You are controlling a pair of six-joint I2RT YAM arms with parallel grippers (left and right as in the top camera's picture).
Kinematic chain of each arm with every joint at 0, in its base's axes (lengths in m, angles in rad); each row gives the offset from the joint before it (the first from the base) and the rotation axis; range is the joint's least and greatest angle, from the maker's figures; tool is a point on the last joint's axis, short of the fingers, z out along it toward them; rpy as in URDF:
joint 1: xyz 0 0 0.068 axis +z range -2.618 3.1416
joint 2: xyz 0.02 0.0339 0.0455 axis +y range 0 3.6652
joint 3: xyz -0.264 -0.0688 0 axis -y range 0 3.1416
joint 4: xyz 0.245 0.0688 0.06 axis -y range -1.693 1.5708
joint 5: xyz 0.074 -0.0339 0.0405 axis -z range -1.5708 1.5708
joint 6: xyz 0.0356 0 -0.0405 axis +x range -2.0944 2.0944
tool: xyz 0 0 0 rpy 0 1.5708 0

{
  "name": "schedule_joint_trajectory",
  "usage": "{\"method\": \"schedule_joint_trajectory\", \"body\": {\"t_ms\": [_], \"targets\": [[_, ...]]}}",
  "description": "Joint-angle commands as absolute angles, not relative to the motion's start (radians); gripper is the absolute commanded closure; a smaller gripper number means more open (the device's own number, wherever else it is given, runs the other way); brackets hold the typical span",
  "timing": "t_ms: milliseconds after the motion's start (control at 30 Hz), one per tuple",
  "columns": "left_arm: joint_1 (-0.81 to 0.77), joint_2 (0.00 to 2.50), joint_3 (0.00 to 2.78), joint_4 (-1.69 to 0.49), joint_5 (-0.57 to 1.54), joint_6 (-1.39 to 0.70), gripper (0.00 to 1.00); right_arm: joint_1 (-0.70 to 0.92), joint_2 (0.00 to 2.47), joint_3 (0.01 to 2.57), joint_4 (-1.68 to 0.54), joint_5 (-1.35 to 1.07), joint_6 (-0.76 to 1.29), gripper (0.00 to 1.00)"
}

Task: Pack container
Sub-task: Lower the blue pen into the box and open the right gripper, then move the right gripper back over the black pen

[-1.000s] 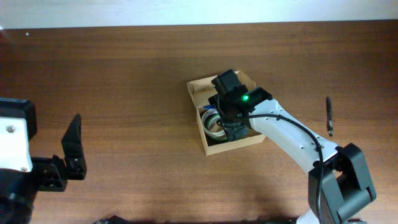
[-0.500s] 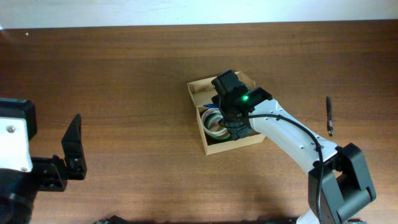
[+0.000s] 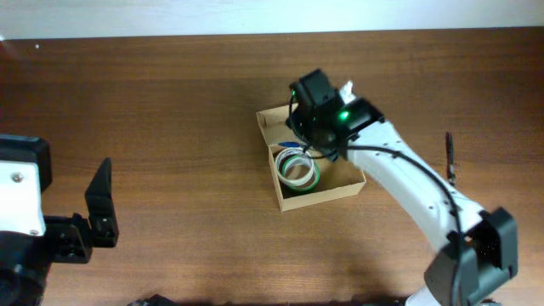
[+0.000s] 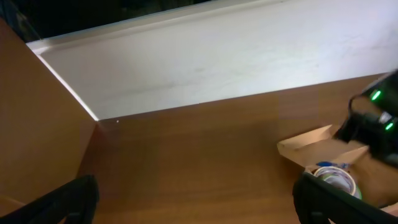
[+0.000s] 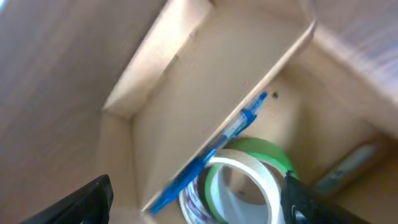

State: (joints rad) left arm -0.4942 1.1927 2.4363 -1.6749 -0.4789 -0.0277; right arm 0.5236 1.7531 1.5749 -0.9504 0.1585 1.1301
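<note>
The container (image 3: 327, 189) is a tan cardboard box standing open at mid-table. Inside lie a white tape roll (image 3: 297, 169) stacked on a green one and a blue pen. In the right wrist view the blue pen (image 5: 208, 158) leans against the inner box wall (image 5: 186, 118) over the white and green tape rolls (image 5: 249, 180). My right gripper (image 3: 309, 138) (image 5: 196, 205) hovers over the box's far end, open and empty. My left gripper (image 3: 100, 208) (image 4: 199, 205) is open and empty far left; its view shows the container (image 4: 311, 146) at right.
A black pen (image 3: 450, 159) lies on the wood table right of the box. A pale wall strip (image 4: 217, 56) runs along the table's far edge. My left gripper and wrist fill the lower left corner.
My right gripper has lifted out of the box and moved toward its far end, uncovering the tape rolls. The left arm has not moved.
</note>
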Motion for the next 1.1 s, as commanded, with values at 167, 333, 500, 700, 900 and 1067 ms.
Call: {"method": "schedule_joint_trajectory", "body": {"t_ms": [167, 333, 500, 700, 900, 1067], "targets": [[-0.495, 1.190, 2.433, -1.678, -0.476, -0.034, 0.01, 0.380, 1.701, 1.822, -1.195, 0.340, 0.519, 0.15], [-0.495, 1.190, 2.433, -1.678, -0.476, -0.034, 0.01, 0.254, 1.703, 1.824, -1.300, 0.323, 0.210, 0.01], [-0.495, 1.190, 2.433, -1.677, -0.476, -0.034, 0.01, 0.090, 1.711, 1.819, -1.371, 0.306, 0.186, 0.01], [-0.495, 1.190, 2.433, -1.677, -0.476, -0.034, 0.01, -0.096, 1.745, 1.776, -1.444, 0.156, 0.039, 0.01], [-0.495, 1.190, 2.433, -1.676, -0.476, -0.033, 0.01, -0.210, 1.798, 1.759, -1.475, 0.127, -0.106, 0.01], [-0.495, 1.190, 2.433, -1.676, -0.498, -0.033, 0.01, -0.279, 1.868, 1.759, -1.441, 0.115, -0.159, 0.01]]}}
